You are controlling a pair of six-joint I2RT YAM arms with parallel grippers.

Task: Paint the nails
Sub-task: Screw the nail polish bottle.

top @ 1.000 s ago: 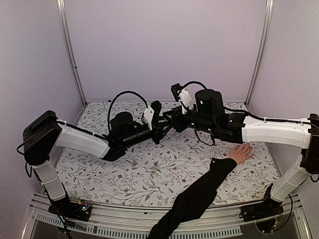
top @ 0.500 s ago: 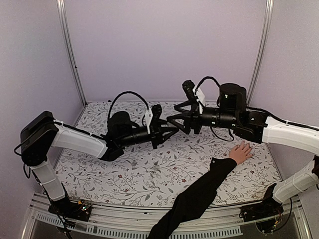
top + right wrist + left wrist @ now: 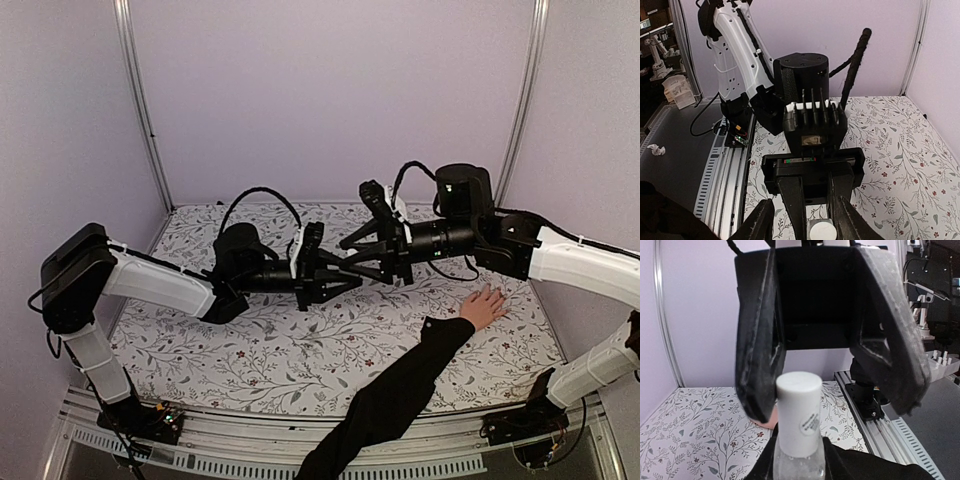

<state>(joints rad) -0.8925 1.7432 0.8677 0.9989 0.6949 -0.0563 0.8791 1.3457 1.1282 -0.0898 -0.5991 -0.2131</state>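
Note:
A light-skinned hand (image 3: 484, 305) with a long black sleeve (image 3: 400, 390) lies flat at the table's right; its nails are too small to make out. My left gripper (image 3: 325, 272) is shut on a small clear bottle (image 3: 797, 467) with a white cap (image 3: 799, 412), held upright above the table's middle. My right gripper (image 3: 350, 262) is open, and its two black fingers (image 3: 757, 365) straddle the cap without touching it. In the right wrist view the cap (image 3: 821, 231) sits between my right gripper's (image 3: 807, 227) spread fingers, with the left gripper's body (image 3: 812, 172) facing the camera.
The table (image 3: 290, 345) has a floral cloth. A metal rail (image 3: 250, 440) runs along its near edge and shows in the left wrist view (image 3: 900, 435). Purple walls and two upright metal posts (image 3: 140, 110) close in the back.
My right gripper has opened and risen slightly, so its fingers now flank the bottle cap. My left gripper has shifted over the table with the bottle. The hand has not moved.

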